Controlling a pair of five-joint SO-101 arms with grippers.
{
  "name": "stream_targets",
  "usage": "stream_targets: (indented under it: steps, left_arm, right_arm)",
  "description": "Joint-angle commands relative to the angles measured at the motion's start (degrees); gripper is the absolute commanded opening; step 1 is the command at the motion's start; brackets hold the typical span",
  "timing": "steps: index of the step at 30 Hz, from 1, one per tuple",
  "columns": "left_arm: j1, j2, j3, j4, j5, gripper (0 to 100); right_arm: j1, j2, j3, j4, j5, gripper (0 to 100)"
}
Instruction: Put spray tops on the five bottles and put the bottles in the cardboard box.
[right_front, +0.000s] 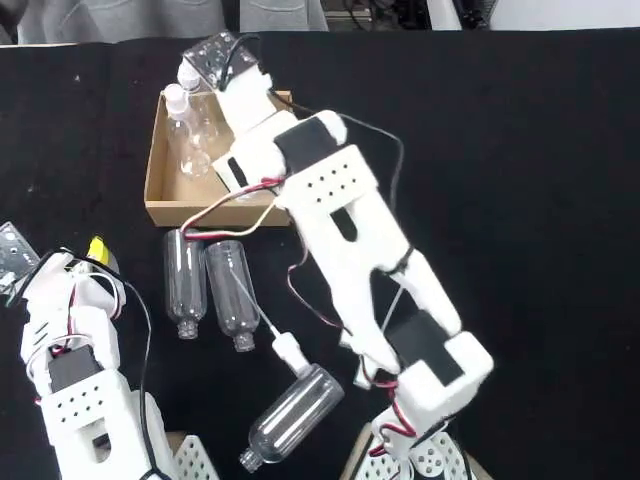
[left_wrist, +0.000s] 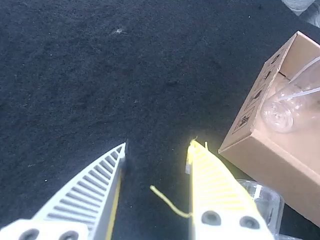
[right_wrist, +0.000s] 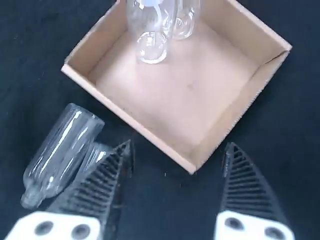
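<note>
Two bottles (right_front: 186, 275) lying parallel, necks away from box (right_front: 200, 213)

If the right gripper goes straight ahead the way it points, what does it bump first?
Most likely the cardboard box: the open right gripper points at its near wall and bare floor, short of the two bottles inside. Depth is hard to judge.
</note>
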Motion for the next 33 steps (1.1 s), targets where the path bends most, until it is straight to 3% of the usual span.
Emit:
stream_targets:
  steps: [1,19,33]
  left_arm:
    - [-0.57,-0.88,-0.57,-1.14,0.26,18]
    - [-0.48,-0.88,-0.57,-1.14,0.26,18]
    - [-0.48,-0.88,-0.57,-1.14,0.26,18]
  right_arm:
    - [1.32,-7.34,-1.36,7.12,0.0,23.7]
    - [1.49,-10.24,3.12,13.36,0.09,23.7]
    - [1.58,-28.62,14.02,12.84,0.09,23.8]
